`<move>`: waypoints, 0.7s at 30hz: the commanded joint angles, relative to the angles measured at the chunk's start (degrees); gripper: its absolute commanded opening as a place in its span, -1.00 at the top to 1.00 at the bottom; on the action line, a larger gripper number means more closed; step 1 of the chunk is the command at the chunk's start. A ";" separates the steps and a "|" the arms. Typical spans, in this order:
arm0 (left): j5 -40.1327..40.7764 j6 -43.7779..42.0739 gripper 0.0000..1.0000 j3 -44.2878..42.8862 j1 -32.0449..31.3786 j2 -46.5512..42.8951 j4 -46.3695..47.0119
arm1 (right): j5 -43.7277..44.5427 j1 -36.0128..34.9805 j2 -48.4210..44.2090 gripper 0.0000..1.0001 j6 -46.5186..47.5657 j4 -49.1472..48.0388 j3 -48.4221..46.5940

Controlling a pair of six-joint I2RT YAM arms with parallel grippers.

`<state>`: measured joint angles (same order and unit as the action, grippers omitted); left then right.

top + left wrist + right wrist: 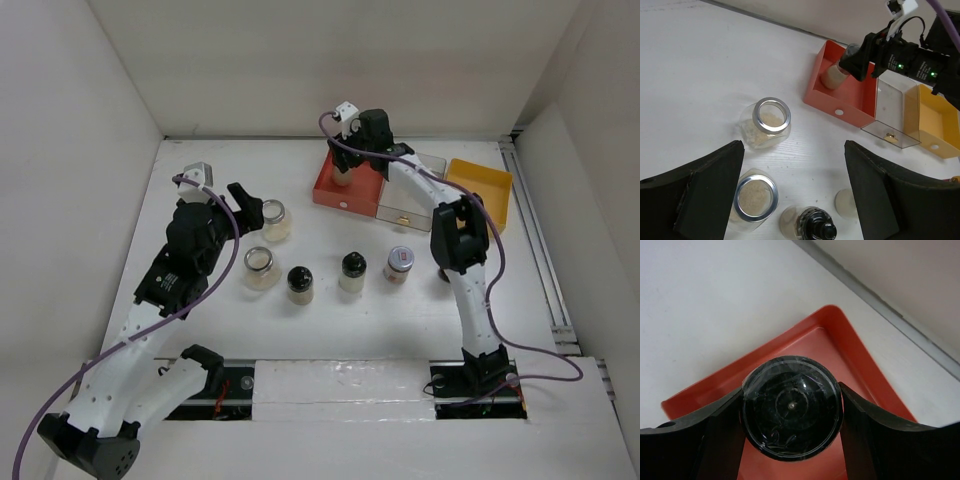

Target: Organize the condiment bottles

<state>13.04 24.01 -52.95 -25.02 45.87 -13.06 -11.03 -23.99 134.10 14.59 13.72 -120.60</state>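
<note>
Right wrist, shaker (792, 407) pinched btwn R end effector (791, 401) fingers, in red tray (850, 350)

Seven condiment bottles are in view. Two are squat clear glass jars, the farther glass jar (276, 221) and the nearer glass jar (260, 268). Two are black-capped shakers, the left black-capped shaker (300, 284) and the right black-capped shaker (352, 272). There is one silver-lidded labelled jar (399, 264), one grey-lidded shaker (343, 177) and one bottle mostly hidden behind the right arm. The trays number three: one red tray (352, 196), one clear tray (395, 200) and one yellow tray (485, 185).
</note>
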 commanded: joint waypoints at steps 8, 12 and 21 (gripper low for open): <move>-0.38 -0.37 -0.52 0.21 0.23 0.19 2.60 | 0.56 0.26 2.57 -0.36 -0.26 -3.70 -7.91; -0.91 -0.37 -0.52 0.21 0.23 0.19 2.60 | 0.57 0.26 -0.05 -0.98 -0.26 -4.22 -5.01; -1.44 -0.37 -0.54 0.21 0.23 0.19 2.60 | 1.10 -1.32 -28.33 -0.98 0.26 -10.01 19.48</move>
<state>12.14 23.99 -52.95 -25.02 46.74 -12.67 -9.74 -24.05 120.22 14.70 10.81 -106.41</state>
